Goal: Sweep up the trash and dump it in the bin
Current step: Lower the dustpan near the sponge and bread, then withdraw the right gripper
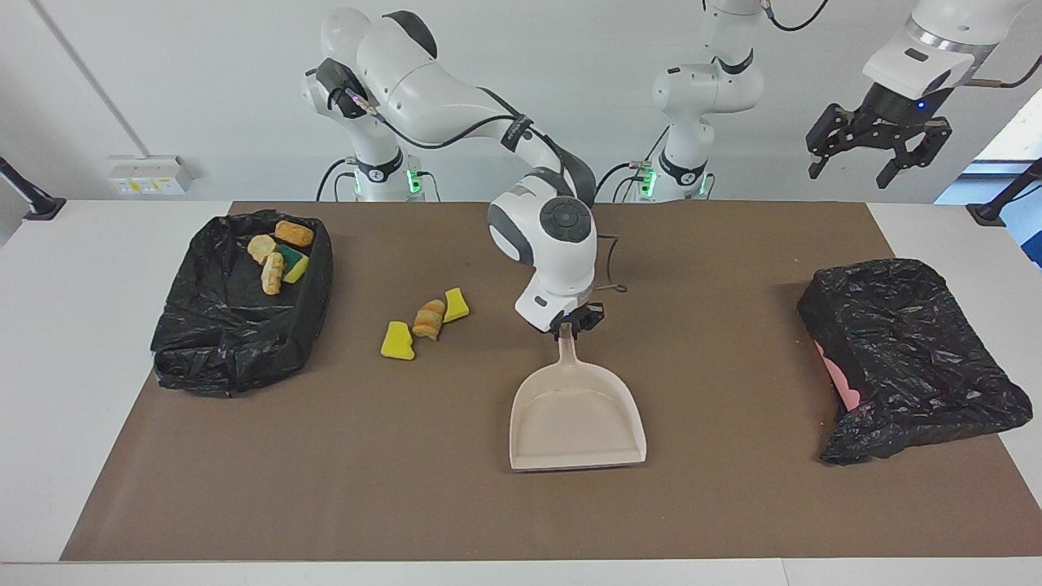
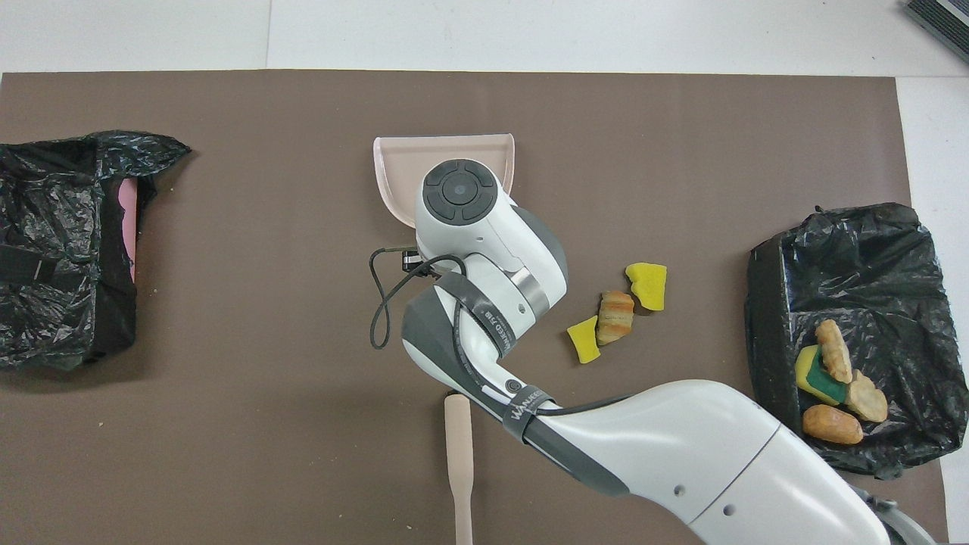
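The beige dustpan (image 1: 576,419) is held by its handle in the clamped right end effector (image 1: 571,325), three scraps (image 1: 423,323) lying beside it toward the right arm's end, so alignment for sweeping is called for next, while the wide-open left end effector (image 1: 875,159) waits aloft.

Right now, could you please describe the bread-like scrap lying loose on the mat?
Start at the bag-lined bin holding scraps at the right arm's end. Three loose scraps lie beside it on the brown mat. The tan-orange ridged lump sits between two yellow sponge chunks.

Brown mat (image 1: 407,488), white table (image 1: 65,325), wall socket (image 1: 146,173)
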Robot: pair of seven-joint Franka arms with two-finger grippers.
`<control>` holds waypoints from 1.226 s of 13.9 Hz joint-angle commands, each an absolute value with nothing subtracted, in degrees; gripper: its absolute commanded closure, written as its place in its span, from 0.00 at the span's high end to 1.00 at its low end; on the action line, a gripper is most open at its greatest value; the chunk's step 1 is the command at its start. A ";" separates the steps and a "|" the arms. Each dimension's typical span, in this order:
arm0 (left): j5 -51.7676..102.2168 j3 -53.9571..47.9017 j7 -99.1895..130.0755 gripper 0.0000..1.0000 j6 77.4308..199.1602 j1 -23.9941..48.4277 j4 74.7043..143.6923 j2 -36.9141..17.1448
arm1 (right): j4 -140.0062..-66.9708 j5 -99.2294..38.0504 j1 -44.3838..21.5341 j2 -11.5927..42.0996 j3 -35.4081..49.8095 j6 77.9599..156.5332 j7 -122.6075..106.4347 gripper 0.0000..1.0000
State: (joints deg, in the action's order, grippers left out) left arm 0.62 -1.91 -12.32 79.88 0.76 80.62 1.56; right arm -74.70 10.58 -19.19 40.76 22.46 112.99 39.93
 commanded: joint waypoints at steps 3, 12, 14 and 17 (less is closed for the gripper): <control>0.09 -1.49 -12.39 1.00 79.63 1.23 81.83 2.72 | -77.17 13.36 -18.46 40.52 22.85 118.65 41.13 0.60; 0.09 -1.49 -12.39 1.00 79.63 1.23 81.83 2.72 | -94.02 4.42 -19.77 23.67 23.82 113.38 37.78 1.00; 0.09 -1.49 -12.39 1.00 79.63 1.23 81.83 2.72 | -99.73 3.17 -19.86 17.26 24.34 111.90 37.71 1.00; 0.09 -1.49 -11.96 1.00 79.54 1.23 81.83 2.81 | -112.19 -3.93 -21.00 6.01 25.84 111.61 36.30 1.00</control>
